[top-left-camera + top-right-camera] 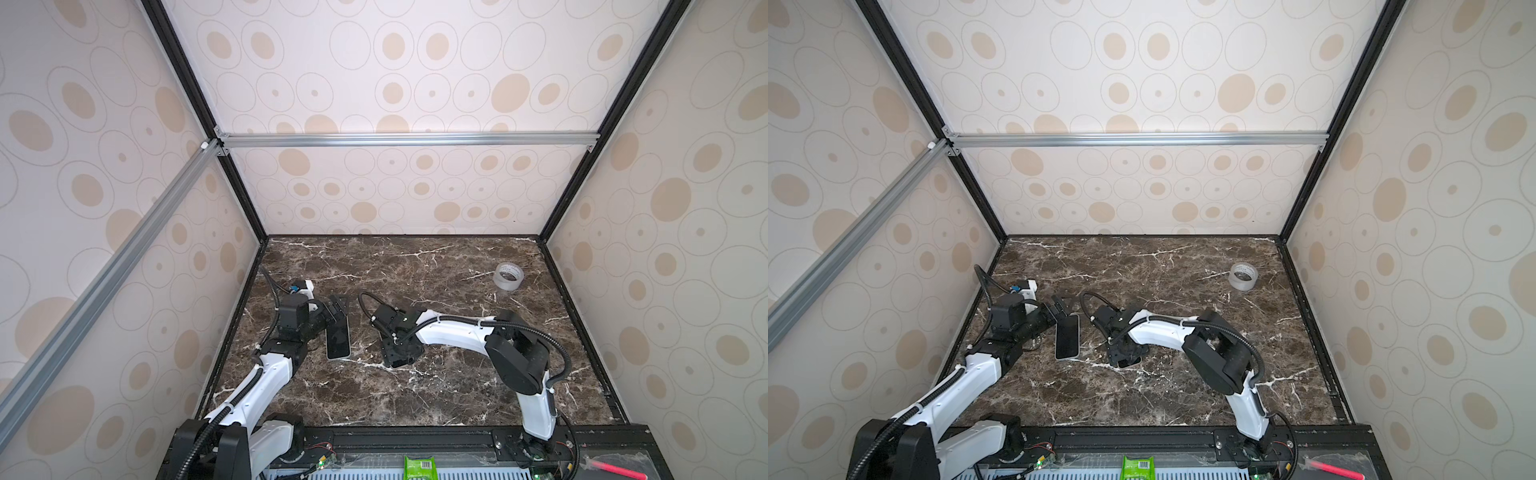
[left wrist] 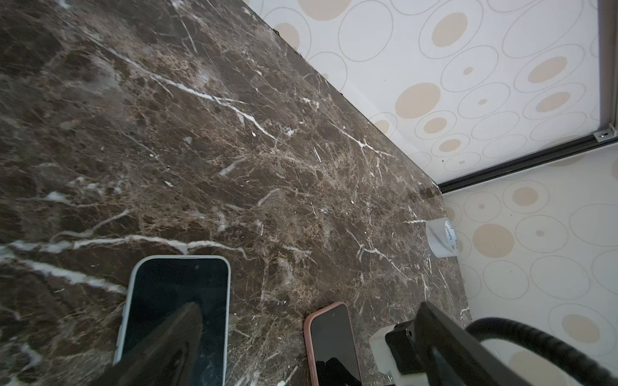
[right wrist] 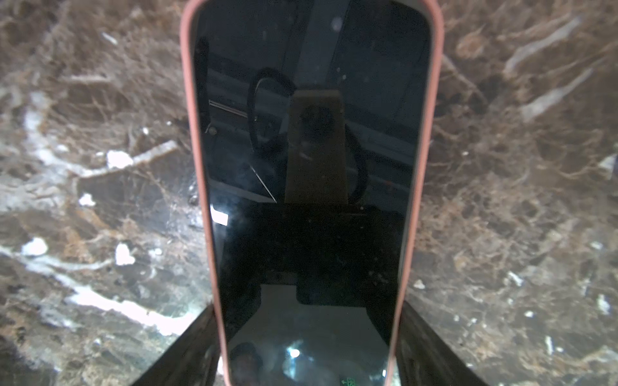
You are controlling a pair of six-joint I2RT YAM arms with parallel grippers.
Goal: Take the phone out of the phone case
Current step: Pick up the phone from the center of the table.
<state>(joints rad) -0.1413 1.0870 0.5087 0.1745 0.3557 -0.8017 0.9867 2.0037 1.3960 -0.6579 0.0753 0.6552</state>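
Noted nearest the lens, on the near rail: green packet [image 1: 419, 467], clear of the work. Found left gripper [image 1: 338, 313] raised well above the left side of the tabletop [image 1: 415, 270], jaws wide apart and clamped on nothing, one finger overhanging the far end of a light-rimmed handset [image 1: 337, 343] lying screen-up; no contact. Found, just right of that handset, the right gripper [image 1: 398, 358] pointing down onto the phone [image 3: 307, 167], seated in its pink case [image 3: 191, 100], flat and screen-up near mid-tabletop. Observed jaws astride one end of the case, with a finger [image 3: 431, 351] close against each long edge; cannot tell whether clamped or merely alongside. Recorded tape roll [image 1: 508, 276] far right, well apart from both arms.

Judged phone not yet out, going by pink rim along both long sides of the glass. Flagged squeeze on the long edges as likely to pinch case tighter onto phone and bring both up as one. Flagged lack of any counter-hold from the left, with skidding on the smooth tabletop as probable result. Flagged close working of the two arms as cause for a knock to the handset or to each other. Flagged also possible confusion between the two devices.
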